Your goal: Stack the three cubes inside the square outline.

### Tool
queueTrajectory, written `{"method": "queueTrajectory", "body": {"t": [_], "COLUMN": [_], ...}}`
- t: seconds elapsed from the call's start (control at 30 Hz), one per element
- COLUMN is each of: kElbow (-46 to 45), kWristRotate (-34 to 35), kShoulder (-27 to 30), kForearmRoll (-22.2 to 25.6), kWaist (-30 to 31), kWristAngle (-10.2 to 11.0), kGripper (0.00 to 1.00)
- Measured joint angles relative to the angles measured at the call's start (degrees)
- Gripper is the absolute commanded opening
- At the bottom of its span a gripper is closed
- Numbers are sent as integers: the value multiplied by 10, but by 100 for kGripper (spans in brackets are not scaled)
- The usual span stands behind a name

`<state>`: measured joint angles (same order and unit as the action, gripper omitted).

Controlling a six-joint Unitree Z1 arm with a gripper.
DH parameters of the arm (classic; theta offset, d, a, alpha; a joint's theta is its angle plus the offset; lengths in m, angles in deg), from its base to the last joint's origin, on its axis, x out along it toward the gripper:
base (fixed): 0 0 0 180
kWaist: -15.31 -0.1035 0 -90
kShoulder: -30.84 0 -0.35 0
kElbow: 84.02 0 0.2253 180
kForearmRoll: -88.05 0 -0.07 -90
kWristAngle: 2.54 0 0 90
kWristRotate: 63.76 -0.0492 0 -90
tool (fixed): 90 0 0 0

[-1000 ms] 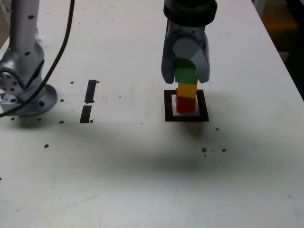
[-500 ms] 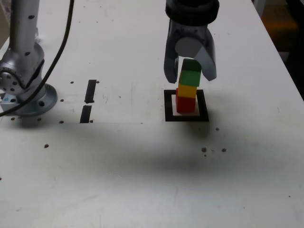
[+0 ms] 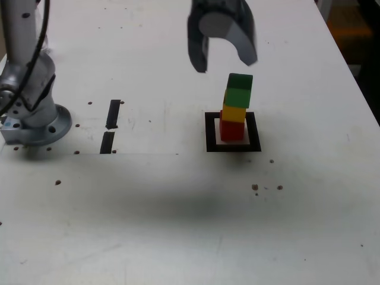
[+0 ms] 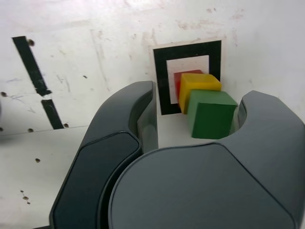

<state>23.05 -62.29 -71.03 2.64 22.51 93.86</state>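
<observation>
- The grey, smooth pincer is open wide and holds nothing. In the exterior view, it is up at 11 o'clock from the pile, apart from it.
- The 3 small cubes make 1 pile. The solid red cube is at the bottom, the solid yellow cube is in the middle, and the solid green cube is on top.
- The exterior view shows the order, low to high, best. The green cube looks a bit turned there and pokes out toward 1 o'clock.
- The red cube sits inside the thick black square frame with a white middle.
- The wrist view shows more of the frame's white middle. There the yellow cube hides much of the red cube, and the green cube hides part of the yellow cube.
- In the exterior view, 2 short black flat strips lie at 9 o'clock from the frame, well apart from it.
- Only the exterior view clearly shows the round silver arm base, past the strips at 9 o'clock, and the thin black cable.
</observation>
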Motion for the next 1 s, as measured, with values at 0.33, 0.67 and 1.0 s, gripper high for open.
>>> {"method": "queueTrajectory", "body": {"t": [0.33,0.67,1.0], "kElbow": [-141,-250,-373], "kWristRotate": [23,46,48], "kShoulder": [55,63,48], "kForearmRoll": [-6,-50,-198], "kWaist": [-4,-4,-4], "kWristAngle": [-34,-71,-107], "kGripper": [80,82,82]}}
